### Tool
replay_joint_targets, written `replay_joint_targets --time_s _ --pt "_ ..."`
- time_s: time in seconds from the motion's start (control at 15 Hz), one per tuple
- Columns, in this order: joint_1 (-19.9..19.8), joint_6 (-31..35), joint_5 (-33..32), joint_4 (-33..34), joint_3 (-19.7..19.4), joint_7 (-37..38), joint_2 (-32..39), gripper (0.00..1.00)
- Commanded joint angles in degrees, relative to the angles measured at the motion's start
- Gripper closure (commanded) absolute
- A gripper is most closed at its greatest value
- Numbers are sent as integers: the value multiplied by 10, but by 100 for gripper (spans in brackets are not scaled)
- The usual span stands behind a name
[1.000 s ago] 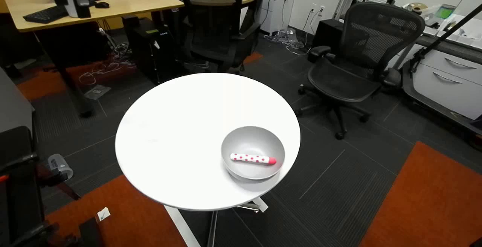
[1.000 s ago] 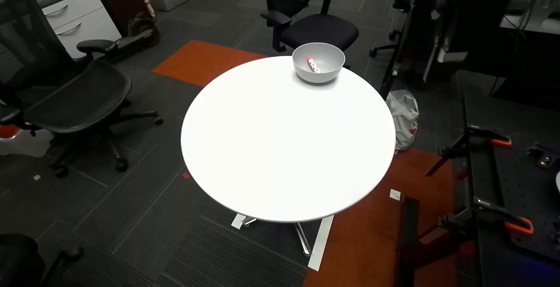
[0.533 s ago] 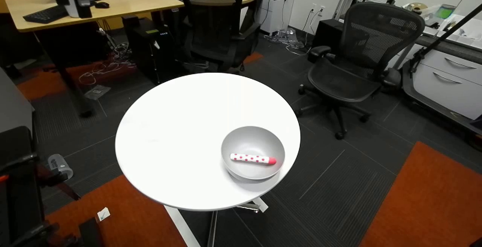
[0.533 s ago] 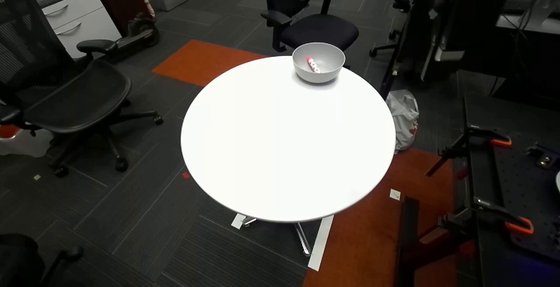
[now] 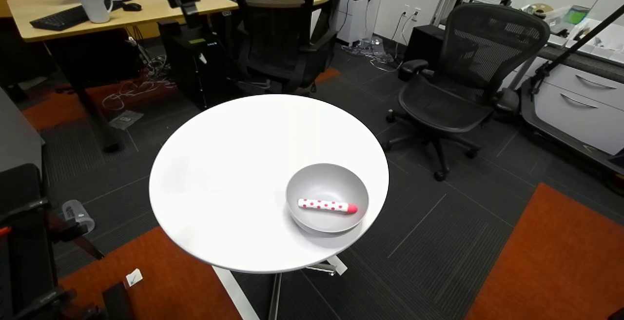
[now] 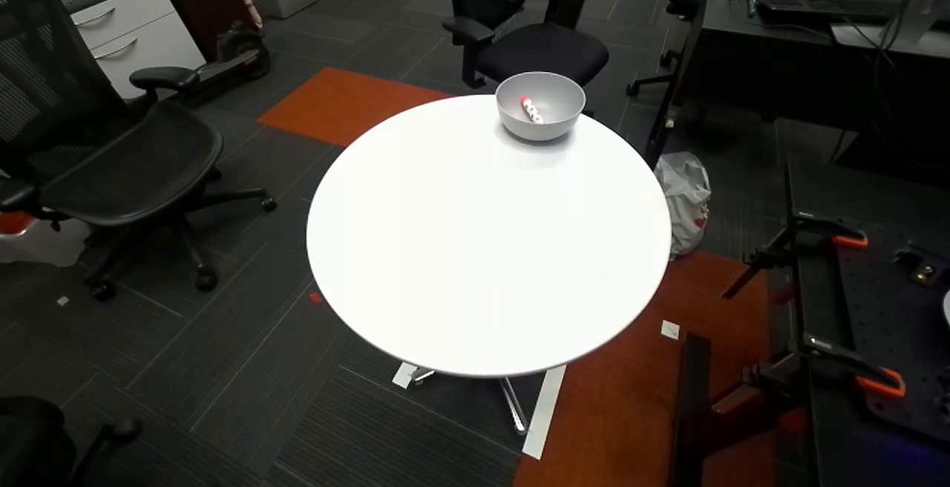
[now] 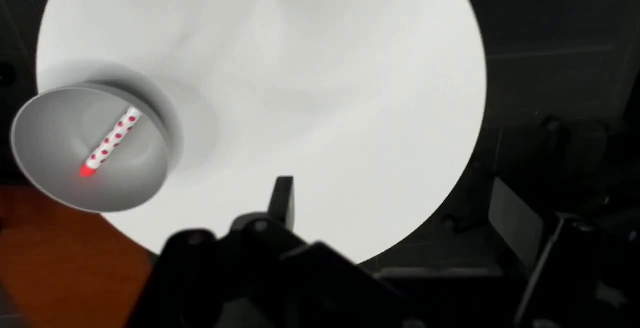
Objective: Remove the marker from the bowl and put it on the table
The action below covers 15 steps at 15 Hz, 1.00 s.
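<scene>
Two blk fingers (image 7: 284,199) gaping; 1 gry bowl (image 7: 52,138) holding 1 red-dotted wht marker (image 7: 110,140); ext. view alone showing 1 wht mug (image 5: 95,8).

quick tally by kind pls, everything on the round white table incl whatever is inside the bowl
Bowls: 1, grey bowl
Markers: 1, white marker with red dots and a red end, lying in the bowl
Total: 2
</scene>
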Motion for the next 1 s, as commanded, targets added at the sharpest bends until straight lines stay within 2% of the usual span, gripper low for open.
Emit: replay_joint_targets --time_s 0.0,0.27,0.53,0.8,0.93 --pt "-38 82 -7 50 -31 35 77 0" --pt "-64 188 -13 94 -64 94 161 0" --pt "-52 264 -85 134 -116 235 247 0" --pt "-3 228 -160 167 -192 391 308 0" --pt "5 206 -163 178 -204 422 330 0"
